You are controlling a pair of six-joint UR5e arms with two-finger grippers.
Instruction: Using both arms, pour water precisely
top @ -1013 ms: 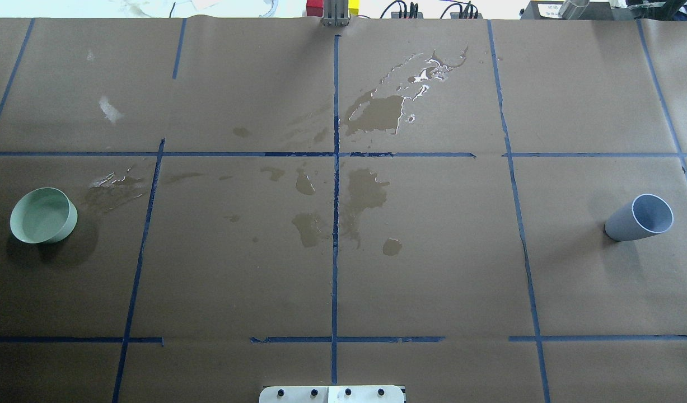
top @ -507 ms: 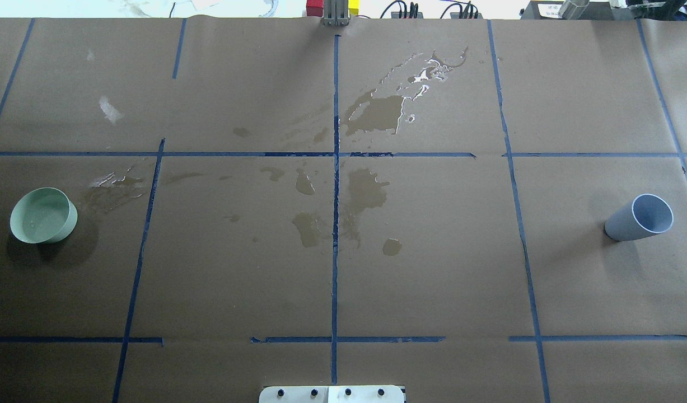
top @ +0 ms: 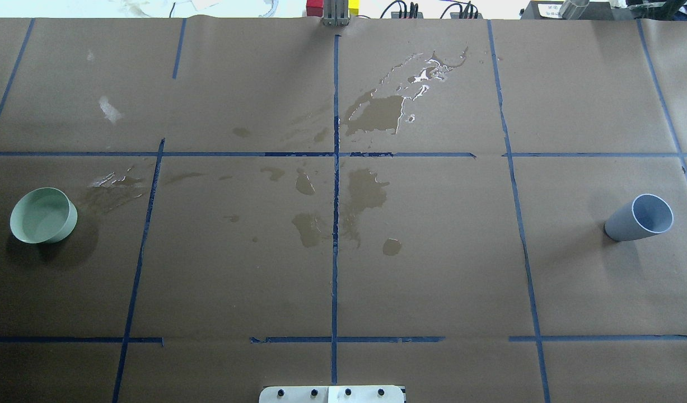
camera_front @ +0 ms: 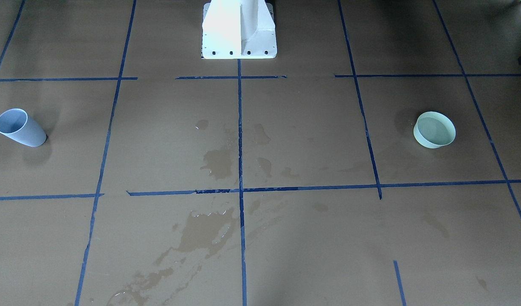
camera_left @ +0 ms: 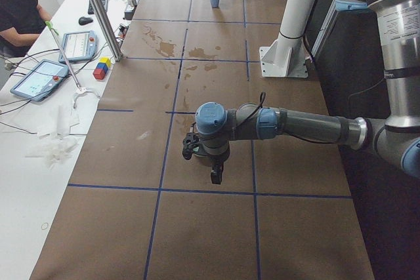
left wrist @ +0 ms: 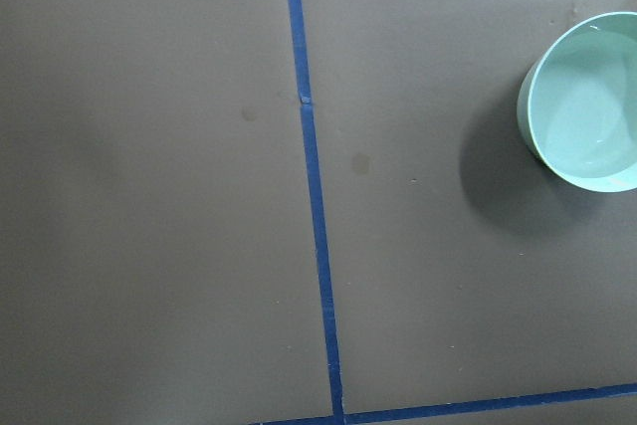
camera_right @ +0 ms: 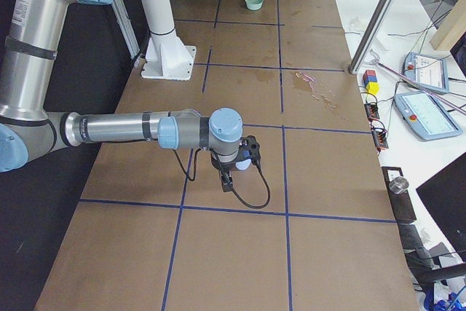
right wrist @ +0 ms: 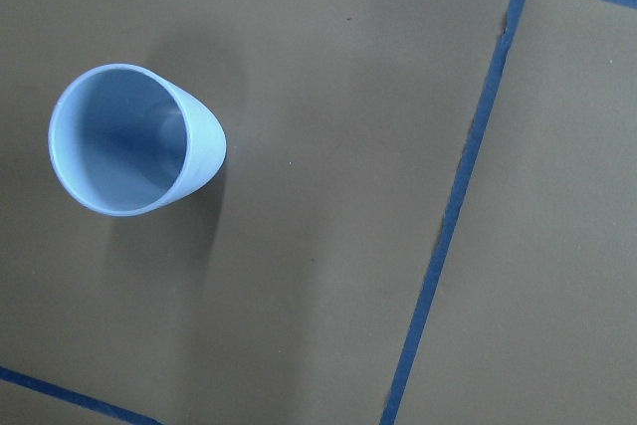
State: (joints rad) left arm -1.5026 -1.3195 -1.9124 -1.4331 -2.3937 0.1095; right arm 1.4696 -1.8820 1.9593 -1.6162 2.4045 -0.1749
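Front-facing view: the water (camera_front: 434, 129) lies in a pale green bowl (camera_front: 430, 145) on the surface (camera_front: 311, 238), at the robot's left end. A blue cup (camera_front: 24, 131) stands well apart at the other end, with wet stains (camera_front: 218, 163) between them.

Left side view: the left end effector (camera_left: 215, 174) points down over the surface; it is wide open.

Right side view: the right end effector (camera_right: 231, 178) also points down, and it is wide open too.

Left wrist view: the bowl sits at the right edge.

loc: robotics lab | evid: tape-grid table (camera_left: 210, 240), teach pendants (camera_left: 38, 78), operator (camera_left: 18, 8) at bench
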